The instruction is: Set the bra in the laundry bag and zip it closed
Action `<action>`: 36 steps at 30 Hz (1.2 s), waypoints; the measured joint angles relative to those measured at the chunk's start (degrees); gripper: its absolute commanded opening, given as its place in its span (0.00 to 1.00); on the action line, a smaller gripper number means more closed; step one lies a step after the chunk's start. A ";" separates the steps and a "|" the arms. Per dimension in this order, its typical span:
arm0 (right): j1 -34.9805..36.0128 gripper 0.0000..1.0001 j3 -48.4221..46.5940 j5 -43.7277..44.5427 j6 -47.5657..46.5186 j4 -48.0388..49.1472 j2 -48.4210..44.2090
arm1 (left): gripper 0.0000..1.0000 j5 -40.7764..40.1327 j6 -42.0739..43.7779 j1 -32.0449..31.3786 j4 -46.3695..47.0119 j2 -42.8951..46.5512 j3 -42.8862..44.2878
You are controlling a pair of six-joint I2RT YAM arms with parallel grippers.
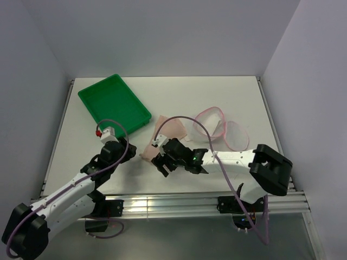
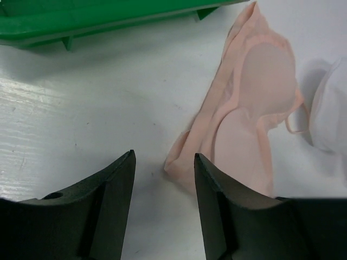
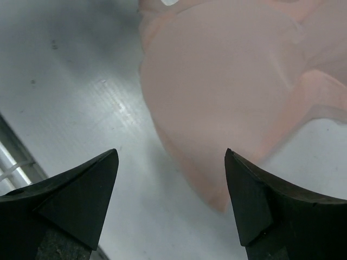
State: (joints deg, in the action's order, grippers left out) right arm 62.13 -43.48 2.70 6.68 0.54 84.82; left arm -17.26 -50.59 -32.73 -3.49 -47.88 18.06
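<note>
One limp peach-beige fabric bra with thin straps (image 1: 172,131) lies flat on the white tabletop (image 1: 244,92), near mid-table. It sits between the green rectangular plastic tray (image 1: 111,103) and the round white mesh laundry bag with pink edging (image 1: 214,123). The bag's two dome halves lie open just right of the bra. Whether bag and bra touch cannot be told from above.

Handling, as a judgement: the garment looks light and soft, with no stiffness to hold a shape. It should drape and trail when lifted, and a thin strap could snag on the bag's rim. A pinch on the doubled hem at the near pointed corner, or on a cup edge, seems a firmer hold than a strap loop.

Right gripper (image 3: 171,154): jaws spread wide, nothing between them. They hover over the bra's near tip, which shows in the gap between the fingers. Contact with the fabric cannot be told.

Left gripper (image 2: 162,160): jaws parted and empty, bare table and a bit of the bra showing between them. The bra's lower left corner lies just beside the right-hand finger.

Room: bare tabletop lies behind the bag and to its right. The tray's corner is near the bra's far end. The bra's near corner is fairly close to the table's front edge, so a drag toward the arms risks the fabric slipping off. The bag mouth faces up, so a lift-and-drop path looks open.
</note>
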 measured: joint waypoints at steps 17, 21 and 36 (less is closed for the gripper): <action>4.07 0.00 -8.44 18.27 -9.90 4.87 14.91 | 0.54 0.68 0.39 0.74 3.08 8.00 -2.32; 4.57 0.00 -8.07 20.24 -10.05 4.33 11.85 | 0.59 0.96 1.51 1.07 3.13 9.42 -2.84; -1.20 0.00 -20.87 -1.55 -9.49 -14.99 -27.65 | 0.77 8.79 8.35 1.33 6.45 20.26 -0.15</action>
State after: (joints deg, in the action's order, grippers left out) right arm 60.93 -64.36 1.15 -2.81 -14.46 57.17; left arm -8.47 -42.24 -31.40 2.96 -27.62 17.91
